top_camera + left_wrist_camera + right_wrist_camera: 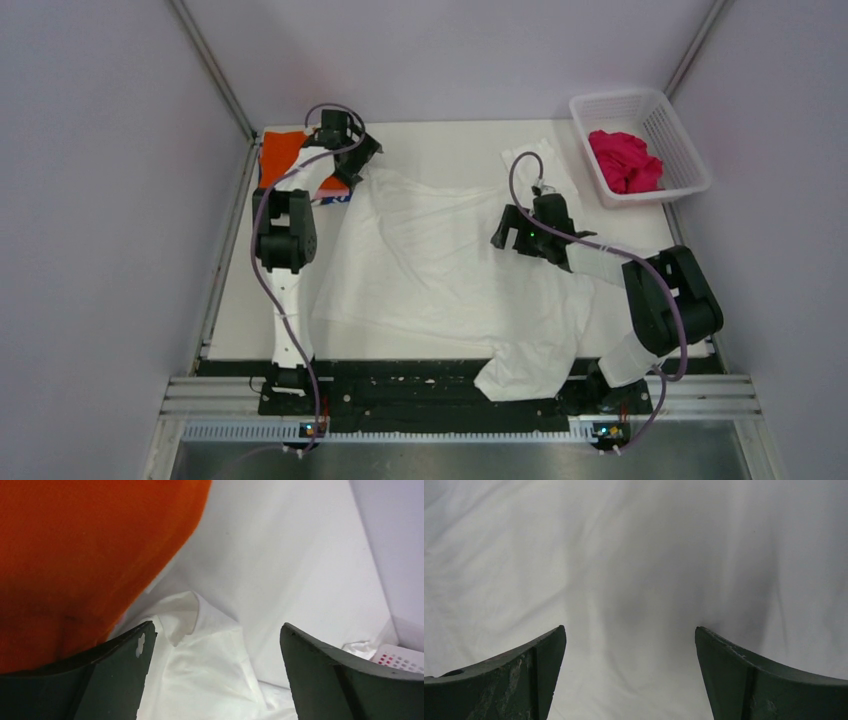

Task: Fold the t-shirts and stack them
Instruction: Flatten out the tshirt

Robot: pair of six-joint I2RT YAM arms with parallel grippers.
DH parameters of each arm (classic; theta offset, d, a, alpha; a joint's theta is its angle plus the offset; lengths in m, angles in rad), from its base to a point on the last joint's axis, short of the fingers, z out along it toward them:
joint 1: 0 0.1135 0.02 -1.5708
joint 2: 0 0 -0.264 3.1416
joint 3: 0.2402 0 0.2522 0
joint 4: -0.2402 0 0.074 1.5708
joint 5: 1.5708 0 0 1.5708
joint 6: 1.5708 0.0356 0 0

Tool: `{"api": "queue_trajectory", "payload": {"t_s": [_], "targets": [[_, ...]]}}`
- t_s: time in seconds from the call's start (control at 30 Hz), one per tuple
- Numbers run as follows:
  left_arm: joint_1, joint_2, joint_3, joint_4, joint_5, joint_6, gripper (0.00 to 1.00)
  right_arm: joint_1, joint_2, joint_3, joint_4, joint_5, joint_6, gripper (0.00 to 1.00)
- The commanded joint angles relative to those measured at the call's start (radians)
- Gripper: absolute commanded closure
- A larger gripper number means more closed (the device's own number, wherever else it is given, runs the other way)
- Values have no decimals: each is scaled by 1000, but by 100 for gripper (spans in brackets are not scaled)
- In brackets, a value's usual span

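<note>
A large white t-shirt [440, 265] lies spread and rumpled over the table's middle, its lower part hanging over the front edge. It fills the right wrist view [634, 555] and shows in the left wrist view [200, 670]. A folded orange t-shirt [285, 155] lies at the back left, seen close in the left wrist view [75, 555]. A magenta t-shirt [625, 160] sits crumpled in the basket. My left gripper [360, 160] is open over the white shirt's back left corner, beside the orange shirt. My right gripper [515, 232] is open and empty, just above the white shirt's middle right.
A white plastic lattice basket [660, 115] stands at the back right corner. Grey walls enclose the table on three sides. A metal rail [450, 395] runs along the front edge, with both arm bases on it.
</note>
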Motion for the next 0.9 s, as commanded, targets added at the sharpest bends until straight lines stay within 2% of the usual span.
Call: {"api": "queue_trajectory", "payload": {"t_s": [0.0,0.33,0.5,0.7,0.8,0.87], "targets": [[-3,-170,-49,102,42,-30,1,0,-53,3,-57,35,1,1],[-49,-254,-222,128,69,76,1,0,-124,-21,-68,55,9,1],[-59,-212,-222,138,59,107,1,0,-120,-23,-66,52,5,1],[-62,-69,-79,171,10,137,1,-1,-113,-22,-71,60,-1,1],[-53,39,69,102,-56,161,1,0,-104,-5,-79,78,-11,1],[-38,103,171,91,-47,155,1,-1,-106,-2,-107,104,-17,1]]}}
